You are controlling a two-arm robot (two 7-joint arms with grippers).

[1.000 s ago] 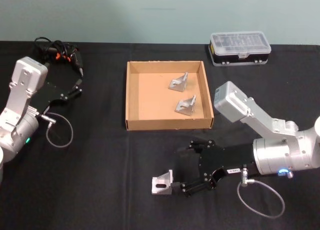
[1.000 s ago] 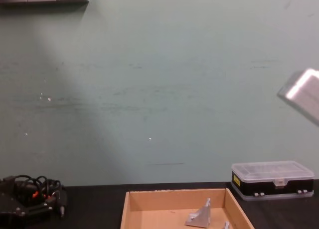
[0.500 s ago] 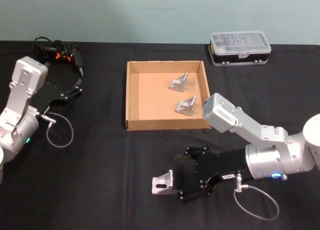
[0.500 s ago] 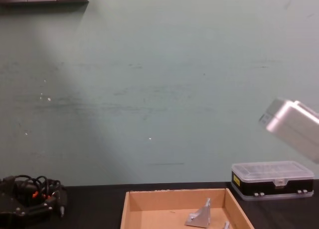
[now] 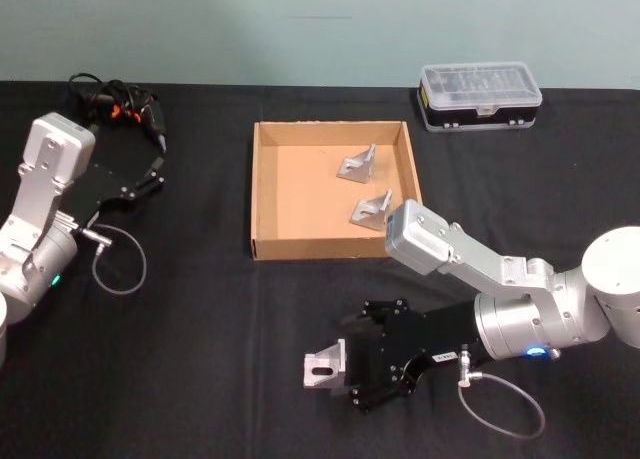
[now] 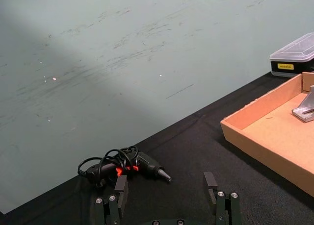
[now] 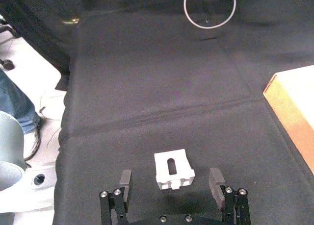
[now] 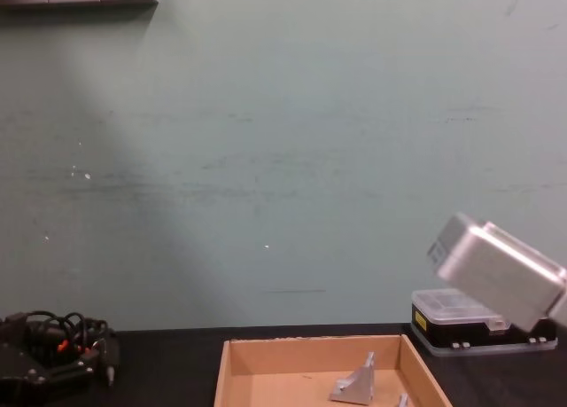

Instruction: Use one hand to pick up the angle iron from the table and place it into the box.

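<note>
Our right gripper lay low near the table's front edge, jaws spread wide. The angle iron sat on the table between its fingertips, unclamped, in front of the box. Our left gripper rested by the left edge, jaws apart.

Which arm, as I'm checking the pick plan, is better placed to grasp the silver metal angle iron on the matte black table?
Right. The right gripper is open, its fingers flanking the angle iron on the table; the left gripper sits open far off, near the black corded tool.
</note>
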